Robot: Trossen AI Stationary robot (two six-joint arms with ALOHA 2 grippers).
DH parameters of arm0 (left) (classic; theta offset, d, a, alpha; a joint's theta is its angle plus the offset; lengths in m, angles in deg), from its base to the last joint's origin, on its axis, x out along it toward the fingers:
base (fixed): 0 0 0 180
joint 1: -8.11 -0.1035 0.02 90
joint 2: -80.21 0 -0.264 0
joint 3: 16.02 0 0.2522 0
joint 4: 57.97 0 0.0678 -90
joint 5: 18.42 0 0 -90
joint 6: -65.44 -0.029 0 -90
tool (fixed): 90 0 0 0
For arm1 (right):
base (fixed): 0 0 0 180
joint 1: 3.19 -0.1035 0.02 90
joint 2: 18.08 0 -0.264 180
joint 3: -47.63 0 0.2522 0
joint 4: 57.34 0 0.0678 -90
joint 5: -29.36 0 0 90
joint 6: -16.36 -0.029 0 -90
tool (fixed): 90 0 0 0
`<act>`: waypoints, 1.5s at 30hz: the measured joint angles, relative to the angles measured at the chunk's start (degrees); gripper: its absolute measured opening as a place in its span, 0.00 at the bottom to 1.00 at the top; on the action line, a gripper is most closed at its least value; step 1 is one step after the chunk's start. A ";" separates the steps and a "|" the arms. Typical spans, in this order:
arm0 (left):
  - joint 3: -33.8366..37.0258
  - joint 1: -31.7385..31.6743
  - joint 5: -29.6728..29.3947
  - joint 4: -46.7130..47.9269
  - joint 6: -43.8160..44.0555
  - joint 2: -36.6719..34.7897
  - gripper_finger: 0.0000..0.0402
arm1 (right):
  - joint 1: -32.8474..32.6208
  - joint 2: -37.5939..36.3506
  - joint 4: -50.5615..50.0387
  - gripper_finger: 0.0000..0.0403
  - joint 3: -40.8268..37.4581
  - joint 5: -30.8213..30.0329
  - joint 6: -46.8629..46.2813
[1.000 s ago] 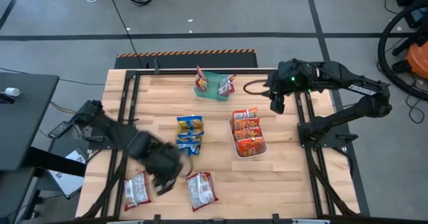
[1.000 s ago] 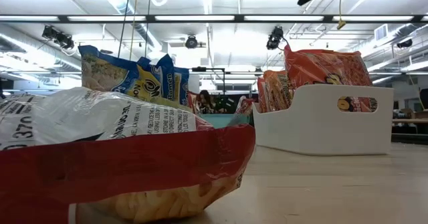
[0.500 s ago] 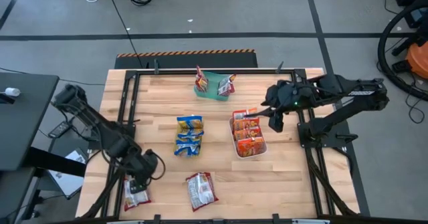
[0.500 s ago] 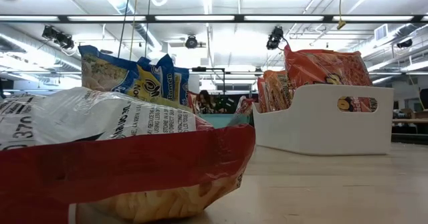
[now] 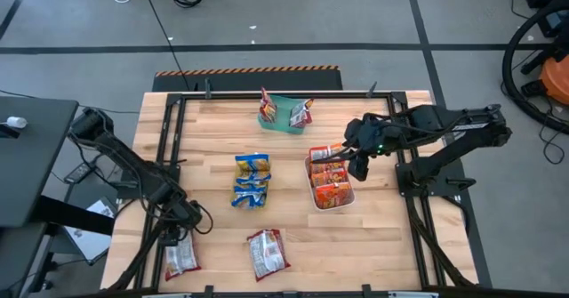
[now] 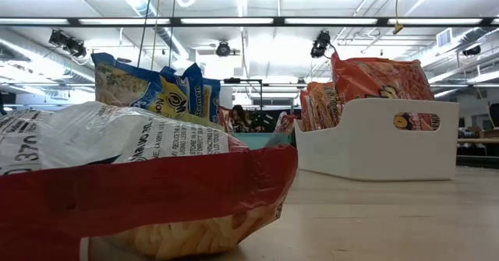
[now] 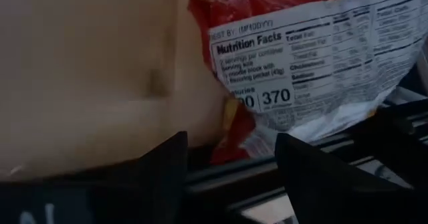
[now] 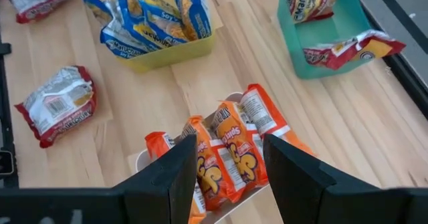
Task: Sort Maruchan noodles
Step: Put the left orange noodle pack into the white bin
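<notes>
Left hand (image 5: 180, 222) sits low at lower left of the high view, right at the top end of the white-and-red packet (image 5: 180, 256) lying near the bench (image 5: 382, 236) front-left corner. Left wrist view: fingers (image 7: 154, 167) partly apart, nothing between them, packet (image 7: 314, 70) just ahead and offset to one side, its near corner close to the gap. Packet's long axis runs roughly front-to-back on the bench, tilted slightly; the hand comes at it from its far short end. So the coming grab likely turns on lining the open jaws up over that end edge. Left arm is clearly the nearer one.

Second white-and-red packet (image 5: 268, 253) lies loose to the right of the first, lower centre, apart from it.

Right hand (image 5: 359, 160) hovers over the right edge of the white tray (image 5: 313, 188) holding orange packets (image 5: 329, 178). Right wrist view: fingers (image 8: 177, 164) partly apart, empty, orange packets (image 8: 231, 160) directly beneath.

Blue packets (image 5: 252, 181) stand in the yellow tray (image 8: 170, 50), centre. Green tray (image 5: 283, 120) at top centre holds a few white-and-red ones.

Judgement: two loose packets left; green tray is the likely destination, far from the left hand.
</notes>
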 joint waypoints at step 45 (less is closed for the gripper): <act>3.43 -0.80 -1.42 -17.36 10.92 6.36 0.03 | -1.03 4.68 -0.64 0.44 0.00 1.24 2.02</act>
